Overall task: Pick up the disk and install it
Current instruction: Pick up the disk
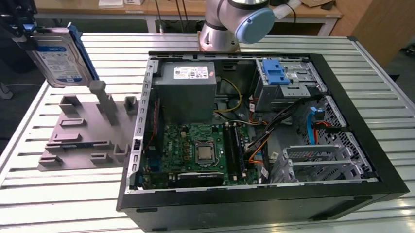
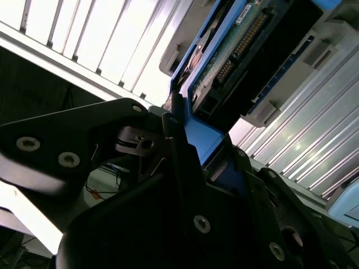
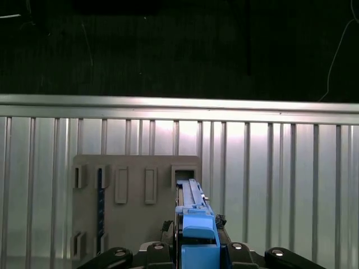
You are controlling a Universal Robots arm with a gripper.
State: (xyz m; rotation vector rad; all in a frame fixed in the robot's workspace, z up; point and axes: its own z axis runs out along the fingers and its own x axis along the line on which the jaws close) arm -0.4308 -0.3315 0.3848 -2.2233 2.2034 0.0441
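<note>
The disk point(image 1: 60, 57), silver with a blue-and-white label and a blue carrier frame, hangs upright over the table at the exterior view's far left. My gripper point(image 1: 26, 30) is shut on its upper edge. The disk is off the grey slotted holder point(image 1: 84, 131), just above and behind that holder's tall post. In the first wrist view the disk point(image 3: 195, 221) is seen edge-on between my fingers point(image 3: 160, 247), with the holder point(image 3: 134, 190) below it. In the second wrist view the disk's circuit-board side point(image 2: 233, 42) and blue frame point(image 2: 199, 134) sit in the black jaws.
An open black computer case point(image 1: 363, 145) lies at the centre and the exterior view's right. It holds a grey power-supply box point(image 1: 188, 85), a motherboard point(image 1: 194, 150) and a grey drive bay with a blue latch point(image 1: 275, 73). The arm's base point(image 1: 224, 29) stands behind the case.
</note>
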